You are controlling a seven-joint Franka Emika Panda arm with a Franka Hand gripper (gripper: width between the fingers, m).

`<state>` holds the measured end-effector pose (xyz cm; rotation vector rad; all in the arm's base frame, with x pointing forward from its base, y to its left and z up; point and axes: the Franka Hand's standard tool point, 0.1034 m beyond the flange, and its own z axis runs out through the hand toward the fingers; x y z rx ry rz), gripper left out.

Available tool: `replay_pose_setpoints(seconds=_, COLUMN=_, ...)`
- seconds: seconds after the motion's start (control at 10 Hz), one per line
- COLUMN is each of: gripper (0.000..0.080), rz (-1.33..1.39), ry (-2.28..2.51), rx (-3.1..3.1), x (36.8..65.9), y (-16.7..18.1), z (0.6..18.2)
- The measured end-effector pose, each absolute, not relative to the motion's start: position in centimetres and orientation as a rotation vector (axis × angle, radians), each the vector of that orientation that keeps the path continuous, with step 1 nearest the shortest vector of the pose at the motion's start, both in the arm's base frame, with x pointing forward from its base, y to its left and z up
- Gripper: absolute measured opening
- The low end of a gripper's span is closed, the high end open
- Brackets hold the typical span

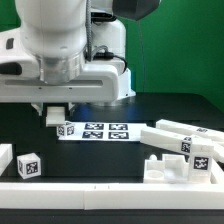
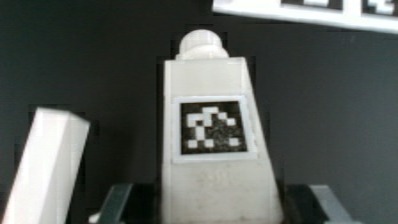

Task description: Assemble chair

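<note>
My gripper (image 2: 214, 198) hangs low over the black table (image 2: 107, 60); my two dark fingers (image 2: 121, 200) stand one on each side of a white chair leg (image 2: 210, 100). The leg hangs in their grip, with a square black-and-white tag on a side face and its rounded peg end pointing down and away from me. A thin dark line seems to run between each finger and the leg's flank, but the pads hold it.

Just beside the leg, apart from it, lies a second white bar (image 2: 54, 160); beyond the peg end, at the far edge of the wrist view, the marker board (image 2: 320, 8) shows a strip of its tags.

In the exterior view a separate small tagged cube shows just under my fingers, near the end of the marker board that lies toward the exterior view's left; the board itself lies flat on the table.

Toward the exterior view's right, well apart from me, sit the other chair parts (image 1: 178, 150): a chunky white block with tagged bars lying across and behind it. Toward the exterior view's left a small tagged cube (image 1: 29, 167) stands alone; a low white wall (image 1: 100, 192) runs along the front of the table.
</note>
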<state>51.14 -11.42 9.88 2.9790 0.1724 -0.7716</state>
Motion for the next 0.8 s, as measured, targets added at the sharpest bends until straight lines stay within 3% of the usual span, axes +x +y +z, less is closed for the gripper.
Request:
replay_pose_setpoints(seconds=0.4, gripper=0.0284, rz=-0.262, ry=0.030, rx=3.125, x=57.2, y=-2.8, z=13.6)
replay_pose_setpoints(seconds=0.8, gripper=0.0284, rz=0.107, ry=-0.006, rx=3.111, x=57.7, y=-3.1, z=13.4)
